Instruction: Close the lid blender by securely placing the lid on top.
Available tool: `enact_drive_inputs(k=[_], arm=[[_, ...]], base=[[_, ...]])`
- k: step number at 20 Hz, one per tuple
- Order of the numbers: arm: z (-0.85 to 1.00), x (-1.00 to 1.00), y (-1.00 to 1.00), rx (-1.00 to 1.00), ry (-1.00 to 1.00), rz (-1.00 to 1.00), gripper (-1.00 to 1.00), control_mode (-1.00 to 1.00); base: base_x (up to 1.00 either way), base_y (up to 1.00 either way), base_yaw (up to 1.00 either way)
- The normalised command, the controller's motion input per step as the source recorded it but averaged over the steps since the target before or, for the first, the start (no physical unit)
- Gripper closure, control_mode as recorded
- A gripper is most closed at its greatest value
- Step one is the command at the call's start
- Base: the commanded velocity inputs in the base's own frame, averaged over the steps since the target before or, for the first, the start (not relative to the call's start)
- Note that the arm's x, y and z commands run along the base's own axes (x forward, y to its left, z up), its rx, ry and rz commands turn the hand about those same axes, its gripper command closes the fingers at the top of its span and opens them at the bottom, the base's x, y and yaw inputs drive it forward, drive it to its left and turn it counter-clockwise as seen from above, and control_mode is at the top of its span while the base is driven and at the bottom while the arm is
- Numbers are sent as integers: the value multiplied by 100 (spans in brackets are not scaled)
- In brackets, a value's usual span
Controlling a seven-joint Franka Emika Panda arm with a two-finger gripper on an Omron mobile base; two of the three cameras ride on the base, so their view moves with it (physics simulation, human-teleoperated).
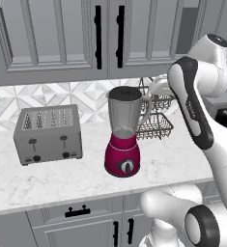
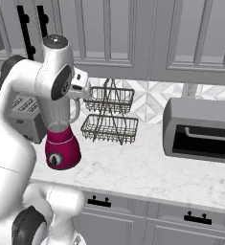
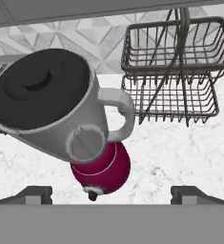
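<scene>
Lid [image 3: 37, 86] sits black and round on the mouth of the blender [image 1: 123, 130], closing its grey jar above the magenta base. It lies below and ahead of my gripper [image 3: 111, 193], not touching it; my two fingertips [image 3: 35, 193] stand wide apart with nothing between them. The blender stands on the marble counter [image 1: 47, 181], between the grey toaster [image 1: 48, 133] and the two-tier wire rack [image 2: 109, 115], just beside the rack.
</scene>
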Motion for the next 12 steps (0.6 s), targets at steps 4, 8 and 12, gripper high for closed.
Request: enact_drive_inputs(k=[4, 8, 12], arm=[[-31, -18, -100, 6, 0, -10, -100, -100], [-32, 0, -56, 0, 1, -4, -100, -100], [-16, 0, -22, 0, 0, 0, -100, -100]], base=[[0, 0, 0], [0, 0, 0], [0, 0, 0]])
